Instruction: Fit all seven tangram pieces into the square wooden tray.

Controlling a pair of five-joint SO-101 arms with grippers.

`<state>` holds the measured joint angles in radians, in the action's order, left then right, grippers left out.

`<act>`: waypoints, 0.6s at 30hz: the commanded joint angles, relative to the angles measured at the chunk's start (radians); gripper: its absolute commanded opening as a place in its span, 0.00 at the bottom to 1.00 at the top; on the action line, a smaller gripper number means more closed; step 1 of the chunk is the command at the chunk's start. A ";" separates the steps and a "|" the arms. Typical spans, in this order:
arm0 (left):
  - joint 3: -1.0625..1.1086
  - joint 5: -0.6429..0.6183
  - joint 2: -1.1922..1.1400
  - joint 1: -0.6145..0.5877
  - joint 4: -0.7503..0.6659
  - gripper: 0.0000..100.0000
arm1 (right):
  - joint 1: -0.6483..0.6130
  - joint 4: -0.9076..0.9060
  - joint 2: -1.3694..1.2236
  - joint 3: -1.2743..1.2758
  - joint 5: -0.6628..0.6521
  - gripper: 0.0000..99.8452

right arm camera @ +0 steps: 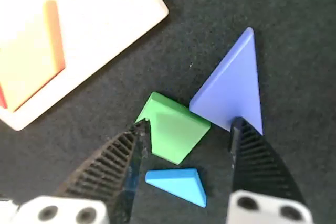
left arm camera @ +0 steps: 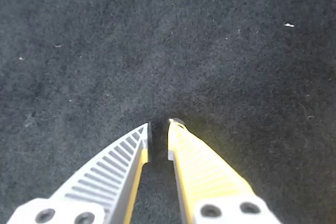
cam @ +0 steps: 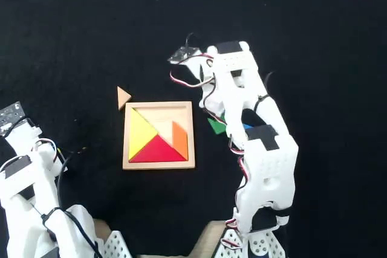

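The square wooden tray lies mid-table and holds a yellow triangle, a red triangle and an orange piece. A small tan triangle rests just off its far left corner. My right gripper is open, low over a green piece that lies between its fingers. A purple triangle touches the green piece, and a small blue triangle lies beside it. The tray's corner is close by. My left gripper is shut over bare black cloth.
The right arm stretches over the green piece and blue piece, right of the tray. The left arm stands folded at the near left. Black cloth covers the whole table.
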<state>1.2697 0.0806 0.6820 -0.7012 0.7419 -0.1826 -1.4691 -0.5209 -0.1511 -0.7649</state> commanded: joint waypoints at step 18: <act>-0.018 0.005 0.017 -0.001 -0.006 0.08 | -0.017 0.178 -0.059 0.008 -0.018 0.23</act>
<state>1.2697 0.0806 0.6820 -0.7012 0.7419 -0.1841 -1.3065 -0.5762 -0.1373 -0.7710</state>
